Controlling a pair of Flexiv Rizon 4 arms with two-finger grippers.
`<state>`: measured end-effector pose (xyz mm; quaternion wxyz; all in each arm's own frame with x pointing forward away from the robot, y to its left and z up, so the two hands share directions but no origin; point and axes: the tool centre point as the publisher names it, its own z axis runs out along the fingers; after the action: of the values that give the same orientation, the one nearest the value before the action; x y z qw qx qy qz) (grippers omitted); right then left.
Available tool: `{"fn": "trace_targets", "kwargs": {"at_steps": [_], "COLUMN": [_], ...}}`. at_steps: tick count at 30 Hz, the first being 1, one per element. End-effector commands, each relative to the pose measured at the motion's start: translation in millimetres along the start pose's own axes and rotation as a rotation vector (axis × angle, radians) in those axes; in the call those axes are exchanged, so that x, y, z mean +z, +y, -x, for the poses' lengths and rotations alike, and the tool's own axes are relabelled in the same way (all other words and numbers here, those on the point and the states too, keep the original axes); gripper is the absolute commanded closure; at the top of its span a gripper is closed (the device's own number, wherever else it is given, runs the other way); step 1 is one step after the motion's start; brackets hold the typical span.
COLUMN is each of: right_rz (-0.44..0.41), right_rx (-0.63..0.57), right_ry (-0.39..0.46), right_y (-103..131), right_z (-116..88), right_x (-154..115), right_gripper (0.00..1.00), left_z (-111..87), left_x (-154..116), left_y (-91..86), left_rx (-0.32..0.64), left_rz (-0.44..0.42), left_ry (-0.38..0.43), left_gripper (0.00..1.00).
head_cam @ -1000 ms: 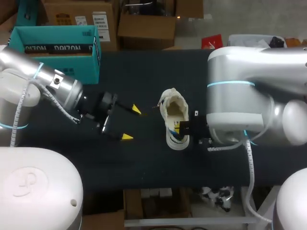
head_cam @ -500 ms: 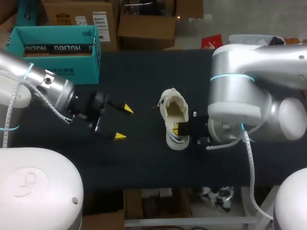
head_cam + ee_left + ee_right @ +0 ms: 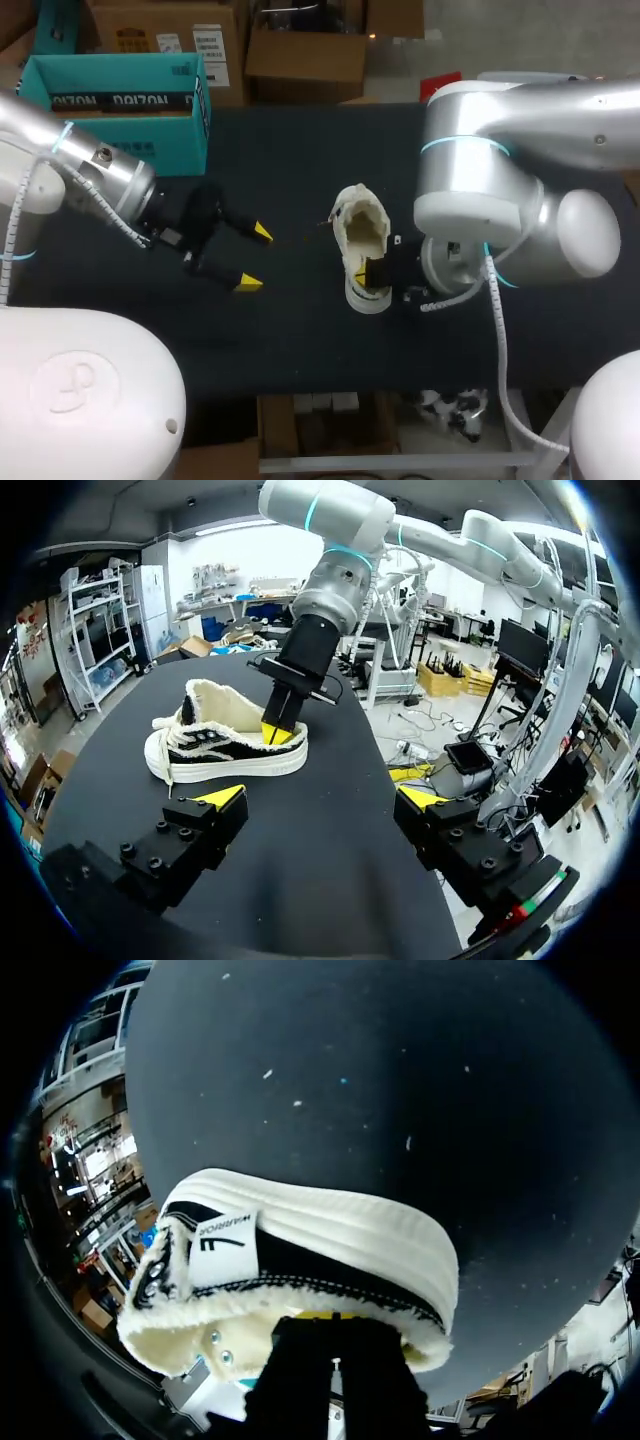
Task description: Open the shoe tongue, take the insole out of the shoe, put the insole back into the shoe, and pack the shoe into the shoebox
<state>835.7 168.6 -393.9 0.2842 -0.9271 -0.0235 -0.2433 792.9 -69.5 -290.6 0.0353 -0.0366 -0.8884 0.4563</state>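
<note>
Right gripper [image 3: 363, 272] is sitting at the sneaker's [image 3: 358, 226] near end, and whether it is clamping cannot be told. The sneaker is lying mid-table [image 3: 300, 150], with its long axis running near to far and its toe seemingly at the far end, hidden by fleece. Left gripper [image 3: 253, 259], spread wide, is hovering to its left.

Table [image 3: 300, 330]: dark matte top, flecked with a few small pale specks where the right wrist view looks close at it [image 3: 400, 1080]; also seen in the left wrist view [image 3: 330, 830].
Shoe [image 3: 362, 250]: black and white with a fleecy cream lining, upright on its sole near the table's middle, toe toward the far edge.
Shoebox [image 3: 120, 100]: teal, open on top, at the far left corner, well apart from the shoe.
</note>
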Motion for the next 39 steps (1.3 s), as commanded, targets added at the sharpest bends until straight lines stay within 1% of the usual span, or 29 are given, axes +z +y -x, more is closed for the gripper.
{"fn": "trace_targets", "kwargs": {"at_steps": [1,2,4,6,7,10,12,14,15,17,18,19,21,22,24,25,26,30,39], "right_rz": [-0.007,-0.006,-0.012,-0.012,-0.008,-0.014,-0.036,-0.052,-0.083,-0.111,-0.146,-0.153,-0.211,-0.213,-0.268,-0.278,-0.309,-0.359,-0.48], "right_rx": [0.016,0.019,0.022,0.021,0.019,0.005,-0.01,-0.023,-0.037,-0.056,-0.07,-0.077,-0.103,-0.105,-0.126,-0.13,-0.141,-0.166,-0.228], "right_ry": [-0.068,-0.069,-0.067,-0.058,-0.051,-0.024,-0.003,0.018,0.03,0.047,0.06,0.075,0.092,0.097,0.1,0.094,0.088,0.063,-0.059], "right_y": [9.2,10.9,11.9,11.3,10.5,7.9,6.2,4.9,4.5,4.6,5.2,6.0,8.2,9.1,11.6,12.5,13.1,12.6,7.8], "right_z": [2.1,2.9,4.3,5.7,6.3,7.2,7.6,8.3,9.0,9.9,9.9,9.9,8.8,8.1,5.0,3.1,0.8,-8.5,-28.8], "right_x": [17.9,19.2,19.2,15.7,13.1,0.6,-9.7,-20.0,-25.6,-36.1,-41.6,-46.3,-53.9,-57.1,-61.2,-62.4,-63.0,-67.6,-83.7], "right_gripper": [1.0,1.0,1.0,1.0,1.0,1.0,1.0,1.0,1.0,1.0,1.0,1.0,1.0,1.0,1.0,1.0,1.0,1.0,1.0], "left_z": [14.6,16.7,19.2,21.1,21.0,21.6,21.2,21.0,20.7,20.6,20.7,20.6,18.3,16.9,12.5,11.2,9.7,5.6,5.6], "left_x": [4.2,6.3,8.3,9.6,9.3,8.1,6.8,2.0,-0.2,-4.8,-7.3,-9.8,-13.7,-15.3,-16.9,-17.3,-18.0,-19.8,-19.8], "left_y": [-1.7,-0.6,0.5,1.6,0.9,-0.9,-1.4,-0.9,-0.3,3.0,4.5,5.6,6.1,5.7,4.0,2.5,1.2,-2.4,-2.4], "left_rx": [-0.103,-0.144,-0.191,-0.242,-0.265,-0.328,-0.366,-0.393,-0.407,-0.441,-0.454,-0.463,-0.476,-0.479,-0.481,-0.48,-0.481,-0.481,-0.481], "left_rz": [0.053,0.09,0.132,0.195,0.225,0.321,0.366,0.384,0.396,0.42,0.425,0.433,0.436,0.448,0.456,0.459,0.465,0.477,0.477], "left_ry": [0.065,0.086,0.094,0.131,0.135,0.186,0.197,0.192,0.188,0.186,0.172,0.16,0.143,0.126,0.124,0.119,0.114,0.11,0.11], "left_gripper": [0.0,0.0,0.0,0.0,0.0,0.0,0.0,0.0,0.0,0.0,0.0,0.0,0.0,0.0,0.0,0.0,0.0,0.0,0.0]}}
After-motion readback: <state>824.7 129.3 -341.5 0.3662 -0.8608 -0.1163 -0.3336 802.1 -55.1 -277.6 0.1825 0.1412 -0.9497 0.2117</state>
